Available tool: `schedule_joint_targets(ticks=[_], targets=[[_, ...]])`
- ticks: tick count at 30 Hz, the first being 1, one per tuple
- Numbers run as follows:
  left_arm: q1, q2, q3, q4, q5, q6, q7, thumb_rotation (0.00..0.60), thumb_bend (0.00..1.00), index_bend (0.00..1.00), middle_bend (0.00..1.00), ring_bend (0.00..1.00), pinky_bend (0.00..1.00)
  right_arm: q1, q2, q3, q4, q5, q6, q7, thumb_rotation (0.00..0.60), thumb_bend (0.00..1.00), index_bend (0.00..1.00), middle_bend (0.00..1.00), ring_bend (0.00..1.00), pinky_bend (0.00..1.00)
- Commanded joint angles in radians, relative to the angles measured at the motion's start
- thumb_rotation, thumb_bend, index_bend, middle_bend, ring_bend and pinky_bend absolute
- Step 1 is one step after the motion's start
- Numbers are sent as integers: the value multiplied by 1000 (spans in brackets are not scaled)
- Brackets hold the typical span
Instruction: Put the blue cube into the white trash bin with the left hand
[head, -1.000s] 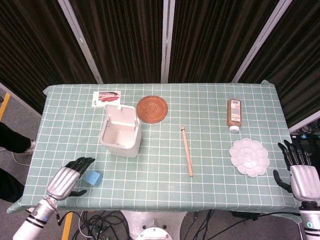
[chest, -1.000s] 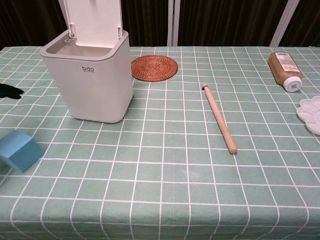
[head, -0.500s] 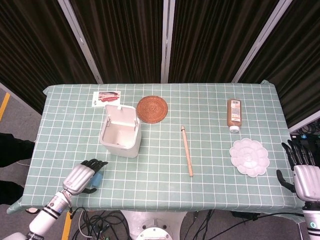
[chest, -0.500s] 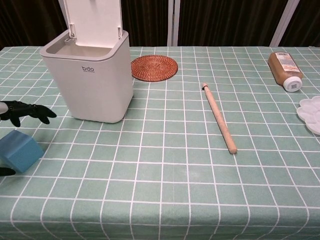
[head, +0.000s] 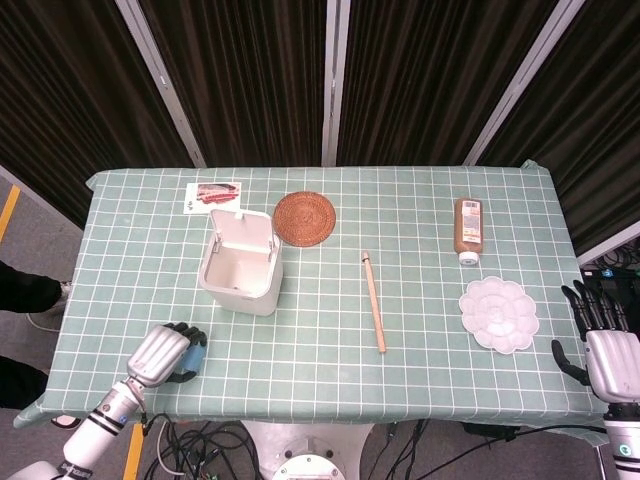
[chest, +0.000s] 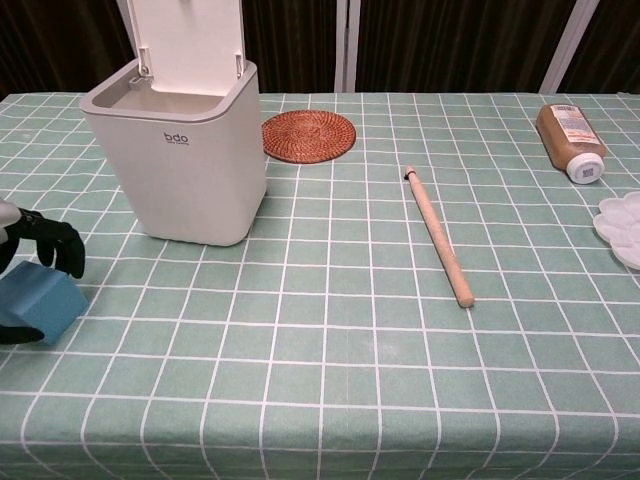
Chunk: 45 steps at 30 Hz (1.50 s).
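The blue cube (chest: 38, 300) lies on the green checked cloth near the table's front left corner. My left hand (head: 165, 352) is closed around it: dark fingers (chest: 52, 245) curl over its far top edge and the thumb sits at its near side. In the head view only a sliver of the blue cube (head: 199, 352) shows past the fingers. The white trash bin (chest: 190, 180) stands just beyond with its lid up, and the head view looks down into that same bin (head: 272, 283). My right hand (head: 605, 352) hangs off the table's right edge, fingers spread, holding nothing.
A woven coaster (head: 303, 217) lies behind the bin. A wooden stick (head: 373, 300) lies mid-table. A brown bottle (head: 468, 228) and a white palette (head: 498, 314) are at the right. A picture card (head: 213, 195) sits at the back left.
My left hand has come in over the blue cube and its fingers have curled down around it. The right hand has barely shifted.
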<state>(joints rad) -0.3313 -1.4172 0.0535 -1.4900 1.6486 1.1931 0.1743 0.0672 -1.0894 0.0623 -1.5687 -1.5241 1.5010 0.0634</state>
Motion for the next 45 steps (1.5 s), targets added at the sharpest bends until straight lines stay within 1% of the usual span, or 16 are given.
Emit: schedule_joint_targets(ticks=[1, 6, 10, 13, 16, 20, 22, 23, 26, 28, 30, 33, 35, 39, 45], targets=[[-1, -6, 0, 9, -5, 3, -3, 600, 183, 501, 534, 477, 646, 0, 0, -1, 0, 1, -1, 1, 600, 326, 0, 0, 0, 0], [-2, 2, 2, 3, -7, 13, -1, 600, 208, 541, 568, 513, 677, 0, -1, 1, 2, 3, -1, 3, 600, 324, 0, 0, 0, 0], [9, 35, -10, -38, 12, 75, 12, 600, 212, 552, 578, 522, 688, -1, 0, 1, 2, 2, 0, 3, 600, 324, 0, 0, 0, 0], [27, 90, -16, -99, 20, 129, 28, 600, 214, 556, 582, 526, 691, -2, 2, 2, 1, 2, 4, 4, 600, 325, 0, 0, 0, 0], [59, 175, -30, -172, 19, 203, 61, 600, 214, 556, 582, 526, 691, -3, 4, 3, 0, 3, 6, 4, 600, 326, 0, 0, 0, 0], [100, 284, -63, -238, 17, 311, 78, 600, 214, 559, 585, 527, 691, -1, 4, 4, -3, 3, 5, 1, 600, 324, 0, 0, 0, 0], [100, 337, -87, -264, 17, 337, 81, 600, 214, 559, 586, 527, 691, 1, 4, 5, -6, 2, 2, -2, 600, 324, 0, 0, 0, 0], [94, 370, -110, -283, 18, 350, 84, 600, 214, 559, 586, 527, 691, 3, 4, 4, -9, 1, 0, -5, 600, 325, 0, 0, 0, 0], [58, 430, -178, -335, 18, 367, 73, 600, 214, 559, 586, 528, 691, 7, 4, 3, -15, -2, -6, -16, 600, 325, 0, 0, 0, 0], [25, 449, -216, -364, 20, 356, 50, 600, 213, 558, 584, 528, 690, 8, 3, 3, -18, -3, -7, -20, 600, 325, 0, 0, 0, 0], [-26, 453, -252, -390, 27, 318, 43, 600, 213, 558, 583, 528, 690, 8, 2, 3, -19, 0, -9, -22, 600, 325, 0, 0, 0, 0], [-111, 432, -287, -419, 10, 218, 33, 600, 213, 556, 583, 527, 690, 9, 0, 4, -19, 5, -12, -21, 600, 325, 0, 0, 0, 0], [-173, 403, -306, -424, -3, 147, 26, 600, 213, 554, 581, 527, 690, 9, -2, 3, -17, 8, -15, -16, 600, 325, 0, 0, 0, 0], [-266, 334, -335, -404, -38, 52, 17, 600, 213, 553, 579, 527, 689, 8, -5, 3, -8, 16, -21, -6, 600, 325, 0, 0, 0, 0], [-350, 248, -352, -345, -88, -26, 30, 600, 212, 552, 579, 526, 688, 5, -8, 4, 7, 18, -17, 11, 600, 325, 0, 0, 0, 0]])
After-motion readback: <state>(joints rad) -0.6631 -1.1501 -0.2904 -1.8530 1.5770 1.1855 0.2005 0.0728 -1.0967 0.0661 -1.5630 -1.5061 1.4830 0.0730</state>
